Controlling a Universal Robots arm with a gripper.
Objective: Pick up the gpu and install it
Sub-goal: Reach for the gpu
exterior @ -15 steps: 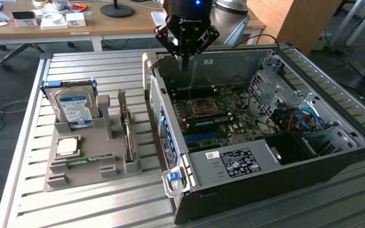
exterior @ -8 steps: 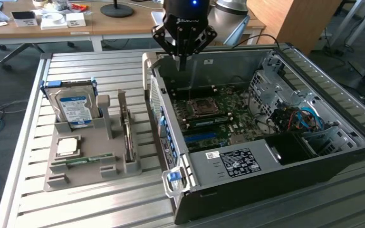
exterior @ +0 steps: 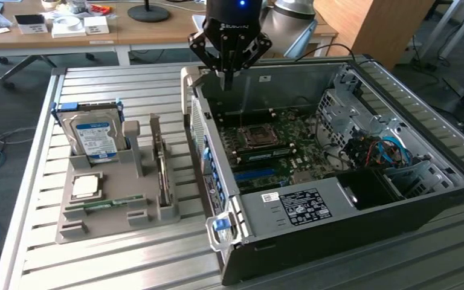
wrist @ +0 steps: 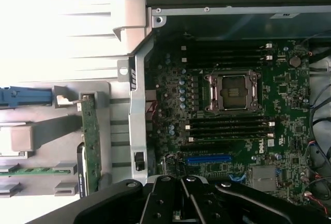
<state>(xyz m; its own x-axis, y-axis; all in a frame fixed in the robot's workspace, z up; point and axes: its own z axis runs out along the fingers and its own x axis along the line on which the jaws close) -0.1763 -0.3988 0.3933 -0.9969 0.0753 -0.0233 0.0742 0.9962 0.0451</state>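
Gpu (exterior: 161,166) stands on its long edge in a slot of the grey holder (exterior: 103,220), which lies on the table (exterior: 95,266) toward its edge at the exterior view's left, just beside the open computer case (exterior: 425,199). My tool (exterior: 228,80) hangs well apart from it, above the case's wall toward the table's far edge, with its fingers pressed together and nothing between them. I judge the risks this way. The card offers me only a thin top edge, so a descent slightly off line could land a finger on the board, or on the holder's post (exterior: 133,142) beside it, instead of straddling the card. The hard drive (exterior: 95,136) stands near as well. A lopsided grip could let the card tilt as it leaves its slot. At the case, the wall between holder and motherboard (exterior: 284,145) could snag the silver bracket. A card held askew could miss the blue slot (exterior: 260,176) and lean on neighbouring parts.
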